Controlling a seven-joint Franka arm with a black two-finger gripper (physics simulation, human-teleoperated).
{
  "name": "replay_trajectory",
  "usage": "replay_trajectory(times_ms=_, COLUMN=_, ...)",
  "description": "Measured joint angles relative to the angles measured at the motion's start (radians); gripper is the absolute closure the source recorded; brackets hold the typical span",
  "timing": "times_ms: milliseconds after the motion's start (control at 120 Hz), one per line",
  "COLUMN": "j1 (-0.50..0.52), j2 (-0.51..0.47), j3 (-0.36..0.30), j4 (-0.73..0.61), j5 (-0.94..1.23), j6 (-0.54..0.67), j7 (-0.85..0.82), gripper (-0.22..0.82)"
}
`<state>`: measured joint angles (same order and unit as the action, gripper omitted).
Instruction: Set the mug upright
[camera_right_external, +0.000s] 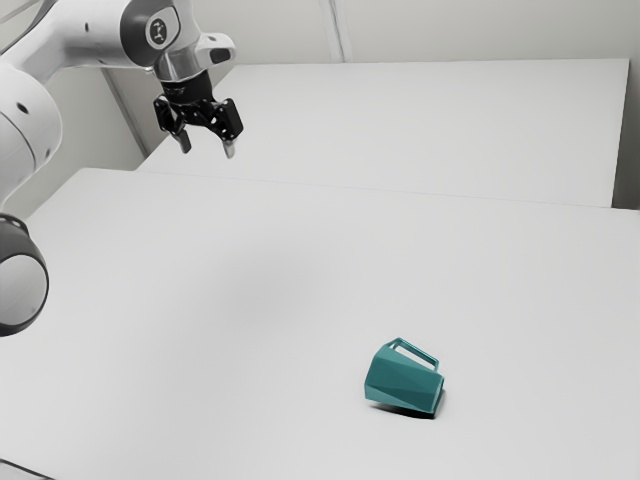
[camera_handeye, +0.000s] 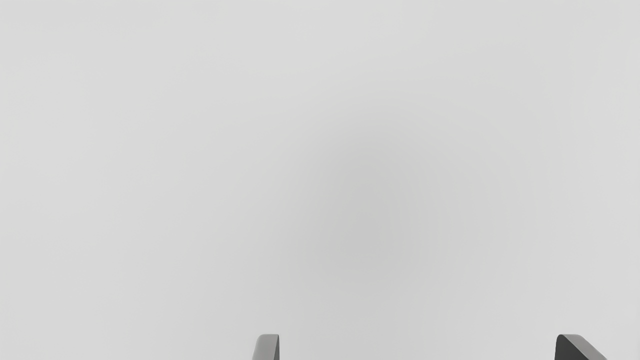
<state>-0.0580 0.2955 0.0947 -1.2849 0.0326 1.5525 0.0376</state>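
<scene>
High above the table, at the upper left of the exterior view, my gripper hangs open with nothing between its fingers. The wrist view has the gripper too, its two fingertips wide apart over bare tabletop. A teal faceted mug lies on its side on the table, toward the exterior view's lower right, well apart from the gripper. Its handle points up and its narrower end faces the exterior view's right; which end is the mouth I cannot tell.
The white tabletop spreads beneath the arm and the mug. Beyond its far edge stands another pale flat surface, with walls behind it. A thin dark line crosses the exterior view's lower left corner.
</scene>
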Motion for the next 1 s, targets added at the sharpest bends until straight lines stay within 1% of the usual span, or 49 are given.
replay_trajectory(times_ms=167, j1=0.000, j2=-0.019, j3=-0.002, j4=-0.010, j5=-0.015, j6=0.001, j7=0.004, gripper=0.00)
replay_trajectory(times_ms=233, j1=0.001, j2=-0.062, j3=-0.005, j4=-0.066, j5=-0.063, j6=0.002, j7=0.005, gripper=0.00)
replay_trajectory(times_ms=267, j1=-0.007, j2=-0.090, j3=-0.005, j4=-0.122, j5=-0.099, j6=0.009, j7=0.005, gripper=0.00)
replay_trajectory(times_ms=300, j1=-0.020, j2=-0.126, j3=-0.006, j4=-0.206, j5=-0.130, j6=0.032, j7=0.005, gripper=0.00)
replay_trajectory(times_ms=442, j1=-0.086, j2=-0.279, j3=-0.007, j4=-0.542, j5=-0.303, j6=0.170, j7=0.003, gripper=0.00)
replay_trajectory(times_ms=500, j1=-0.112, j2=-0.321, j3=-0.007, j4=-0.639, j5=-0.394, j6=0.220, j7=0.004, gripper=0.00)
replay_trajectory(times_ms=592, j1=-0.150, j2=-0.362, j3=-0.007, j4=-0.751, j5=-0.523, j6=0.290, j7=0.009, gripper=0.00)
replay_trajectory(times_ms=683, j1=-0.167, j2=-0.373, j3=-0.007, j4=-0.846, j5=-0.646, j6=0.347, j7=0.033, gripper=0.00)
replay_trajectory(times_ms=775, j1=-0.171, j2=-0.364, j3=-0.007, j4=-0.914, j5=-0.730, j6=0.394, j7=0.069, gripper=0.00)
replay_trajectory(times_ms=925, j1=-0.213, j2=-0.316, j3=-0.009, j4=-0.946, j5=-0.806, j6=0.464, j7=0.136, gripper=0.00)
replay_trajectory(times_ms=1000, j1=-0.243, j2=-0.308, j3=-0.010, j4=-0.969, j5=-0.839, j6=0.498, j7=0.174, gripper=0.00)
